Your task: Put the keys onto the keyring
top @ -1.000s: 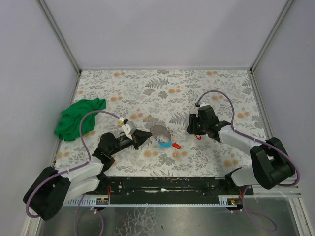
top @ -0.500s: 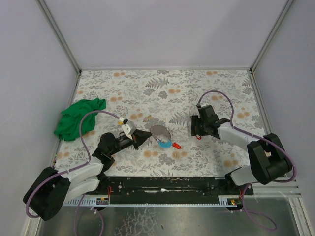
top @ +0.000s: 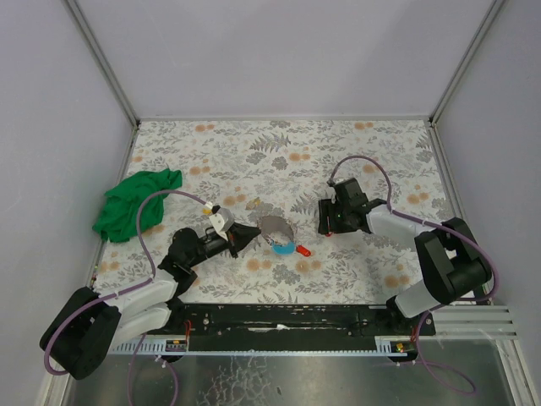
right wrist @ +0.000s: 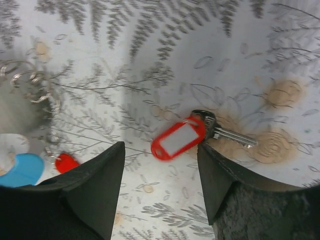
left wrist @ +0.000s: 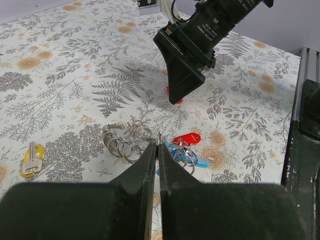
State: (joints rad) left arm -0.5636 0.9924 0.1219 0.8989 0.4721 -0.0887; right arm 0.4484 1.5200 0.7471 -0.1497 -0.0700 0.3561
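Two red tags, one blue tag and one yellow-headed key (left wrist: 31, 160) are visible. The loose red-tagged key (right wrist: 179, 138) lies flat on the table (right wrist: 260, 60) between the spread jaws of the right gripper (right wrist: 160, 145), touching one of them. The left gripper (left wrist: 156, 146) is pressed closed at the edge of the keyring (left wrist: 124, 140), where the second red tag (left wrist: 187, 137) and the blue tag (left wrist: 198, 161) lie bunched.
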